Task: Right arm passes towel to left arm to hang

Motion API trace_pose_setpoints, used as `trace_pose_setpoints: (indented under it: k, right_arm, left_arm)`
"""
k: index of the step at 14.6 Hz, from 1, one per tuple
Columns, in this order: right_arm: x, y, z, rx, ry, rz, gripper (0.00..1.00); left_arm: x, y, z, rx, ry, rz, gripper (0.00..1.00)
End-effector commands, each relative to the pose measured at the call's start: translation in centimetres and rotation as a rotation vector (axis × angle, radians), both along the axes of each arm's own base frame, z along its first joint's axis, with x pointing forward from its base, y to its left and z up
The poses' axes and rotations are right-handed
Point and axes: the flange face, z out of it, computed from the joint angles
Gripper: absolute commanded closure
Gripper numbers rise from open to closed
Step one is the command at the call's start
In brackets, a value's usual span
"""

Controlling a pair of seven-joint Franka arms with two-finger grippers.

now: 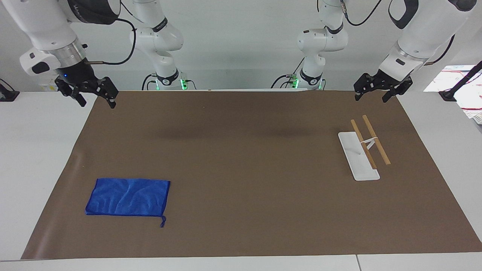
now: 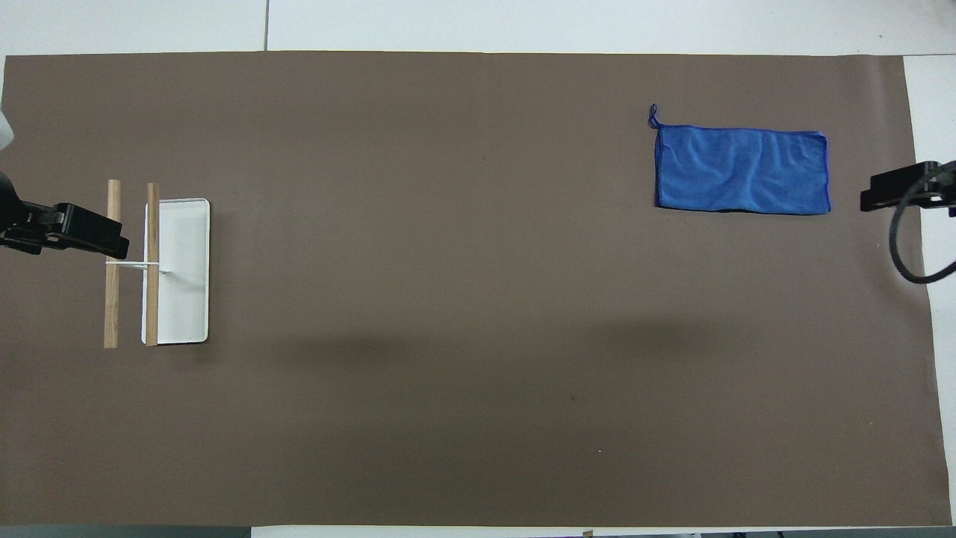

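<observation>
A blue towel point(image 1: 128, 197) lies flat on the brown mat toward the right arm's end, also in the overhead view point(image 2: 742, 169). My right gripper point(image 1: 96, 102), with a small blue light, hangs open and empty over the mat's edge at that end; in the overhead view its tip point(image 2: 892, 190) shows beside the towel. A towel rack with a white base point(image 1: 357, 156) and two wooden bars point(image 1: 371, 141) stands toward the left arm's end point(image 2: 183, 269). My left gripper point(image 1: 371, 97) point(image 2: 75, 230) waits open and empty in the air by the rack.
A brown mat point(image 1: 241, 150) covers most of the white table. Two slimmer white arms with green base lights point(image 1: 162, 41) point(image 1: 316, 41) stand at the robots' end. Papers point(image 1: 459, 81) lie off the mat past the left arm.
</observation>
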Motion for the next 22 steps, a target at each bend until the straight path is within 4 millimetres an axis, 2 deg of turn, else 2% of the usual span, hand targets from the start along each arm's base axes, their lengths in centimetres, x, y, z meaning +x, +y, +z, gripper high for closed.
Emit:
trace_pose_setpoints:
  k: [1, 4, 7, 9, 11, 13, 16, 19, 22]
  right_arm:
    - [4.6, 0.1, -4.8, 0.006, 0.004, 0.018, 0.00]
    - [8.7, 0.5, -11.8, -0.003, -0.026, 0.023, 0.00]
    - [11.2, -0.7, -16.7, -0.008, -0.052, 0.006, 0.00]
    - [12.3, -0.7, -20.2, -0.004, -0.044, 0.004, 0.00]
    - [12.4, -1.5, -22.0, 0.009, -0.032, -0.016, 0.00]
    - [12.2, -2.2, -23.8, 0.014, -0.008, -0.027, 0.10]
    - [12.1, -3.2, -26.5, 0.014, -0.026, -0.041, 0.13]
    - [12.2, -3.4, -29.0, 0.009, -0.044, -0.044, 0.19]
    - [11.7, -2.5, -30.6, 0.009, -0.064, -0.038, 0.24]
  left_arm:
    - [-0.8, 0.2, 0.1, -0.009, 0.006, -0.007, 0.00]
    - [-0.8, 0.2, 0.1, -0.009, 0.006, -0.007, 0.00]
    - [-0.9, 0.3, 0.1, -0.009, 0.007, -0.005, 0.00]
    - [-0.8, 0.3, 0.1, -0.009, 0.006, -0.005, 0.00]
    - [-0.8, 0.2, 0.1, -0.009, 0.006, -0.007, 0.00]
    - [-0.8, 0.2, 0.1, -0.009, 0.006, -0.007, 0.00]
    - [-0.8, 0.2, 0.1, -0.009, 0.006, -0.007, 0.00]
    - [-0.8, 0.2, 0.1, -0.009, 0.006, -0.007, 0.00]
    - [-0.8, 0.2, 0.1, -0.009, 0.006, -0.007, 0.00]
